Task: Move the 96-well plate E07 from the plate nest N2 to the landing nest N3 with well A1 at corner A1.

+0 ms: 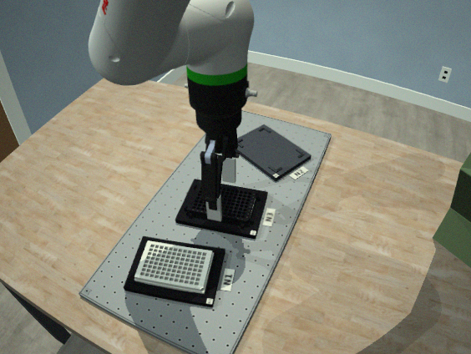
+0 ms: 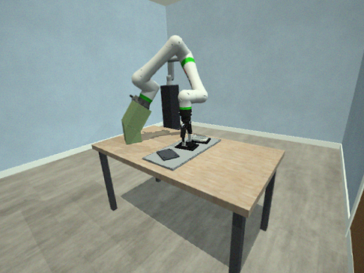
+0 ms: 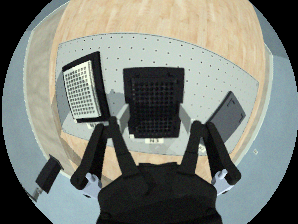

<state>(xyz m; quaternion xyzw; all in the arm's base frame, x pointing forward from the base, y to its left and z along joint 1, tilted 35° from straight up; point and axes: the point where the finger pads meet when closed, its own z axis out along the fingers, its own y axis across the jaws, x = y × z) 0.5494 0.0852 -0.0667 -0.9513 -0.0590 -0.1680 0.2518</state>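
Wooden table (image 2: 239, 181), blue walls (image 2: 56, 75)

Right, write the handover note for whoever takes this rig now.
Gripper: open, holding nothing, directly above N3 with a finger on each side of the plate.
Black plate E07: in landing nest N3, looks flat and released. A1 orientation cannot be read from these views.
N2: vacant.
White plate E01: on N1, untouched.
Left: lift the arm clear, confirm A1 corner and seating.

Lab bench – well plates (image 1: 174, 267), nests (image 1: 273, 151), perforated deck (image 1: 292, 200)
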